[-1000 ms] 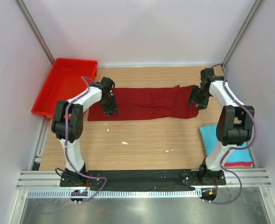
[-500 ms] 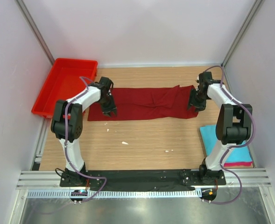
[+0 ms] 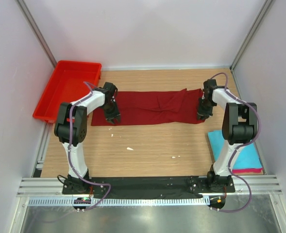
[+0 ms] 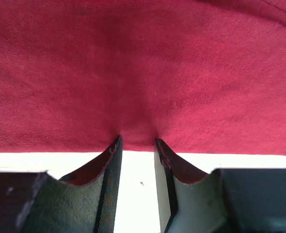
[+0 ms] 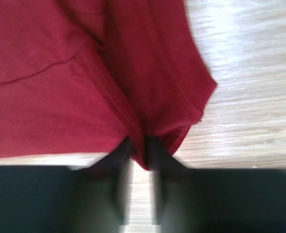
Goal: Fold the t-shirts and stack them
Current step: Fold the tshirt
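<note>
The maroon t-shirt [image 3: 150, 108] is lying spread out as a long flat band across the far half of the desk [image 3: 147, 145], running from left to right, with creases gathered in its right half. The left gripper [image 3: 114, 118] is sitting at the shirt's near left edge, and the right gripper [image 3: 201, 116] is sitting at its near right corner.

In the left wrist view, the left gripper is standing part closed with its tips at the hem. The cloth is puckering into the narrow gap between them, with wrinkles fanning out from that spot, but it is not pinching the edge of the maroon t-shirt. Bare desk is showing between the fingers below the hem.

In the right wrist view, which is blurred, the right gripper is closing narrowly on the shirt's corner, with a fold of red cloth hanging down between its two fingers.

The turquoise t-shirt [image 3: 249, 155] is lying folded at the near right of the desk, partly hidden behind the right arm. It is resting on top of the pink t-shirt [image 3: 247, 171], of which only a thin strip is peeking out along the near edge.

The red tray [image 3: 67, 90] is sitting at the far left corner, just beyond the shirt's left end and apart from it.
</note>
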{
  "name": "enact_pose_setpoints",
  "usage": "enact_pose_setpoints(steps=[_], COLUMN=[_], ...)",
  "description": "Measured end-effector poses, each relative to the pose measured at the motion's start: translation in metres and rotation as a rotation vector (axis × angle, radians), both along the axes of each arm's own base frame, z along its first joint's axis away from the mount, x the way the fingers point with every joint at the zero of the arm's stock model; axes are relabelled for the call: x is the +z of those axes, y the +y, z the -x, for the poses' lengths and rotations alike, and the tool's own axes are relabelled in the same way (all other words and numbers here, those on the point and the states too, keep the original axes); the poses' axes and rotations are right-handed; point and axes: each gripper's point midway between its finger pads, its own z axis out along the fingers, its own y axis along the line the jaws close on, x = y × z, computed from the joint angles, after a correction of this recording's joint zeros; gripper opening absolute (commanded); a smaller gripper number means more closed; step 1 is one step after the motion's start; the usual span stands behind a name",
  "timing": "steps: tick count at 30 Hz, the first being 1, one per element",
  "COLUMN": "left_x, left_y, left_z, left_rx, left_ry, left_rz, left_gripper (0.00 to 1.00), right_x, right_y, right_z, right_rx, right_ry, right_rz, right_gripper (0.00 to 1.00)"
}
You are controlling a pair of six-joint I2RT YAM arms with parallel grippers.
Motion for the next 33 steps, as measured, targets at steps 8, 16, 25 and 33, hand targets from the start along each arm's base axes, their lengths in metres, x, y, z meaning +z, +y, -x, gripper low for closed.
enact_pose_setpoints(steps=[8,16,25,33], left_x=[-0.001,0.0,0.049,0.083], left_y=[0.001,-0.001,0.01,0.045], left_z=[0.0,0.006,0.022,-0.024], left_rx=[0.003,0.015,-0.008,0.044], left_ry=[0.004,0.007,-0.046,-0.186], left_rz=[0.004,0.032,0.007,-0.096], left_gripper=[0.34,0.33,0.4,0.24], right_x=[-0.006,0.011,0.019,0.032], right_y=[-0.029,-0.041,-0.051,-0.028], right_z=[0.006,-0.015,-0.003,-0.024], right_rx=[-0.074,-0.125,-0.145,-0.169], right_ry=[0.042,-0.004,0.046,-0.027], right_rz=[0.176,0.249,0.309,0.177], right_gripper=[0.01,0.15,0.52,0.45])
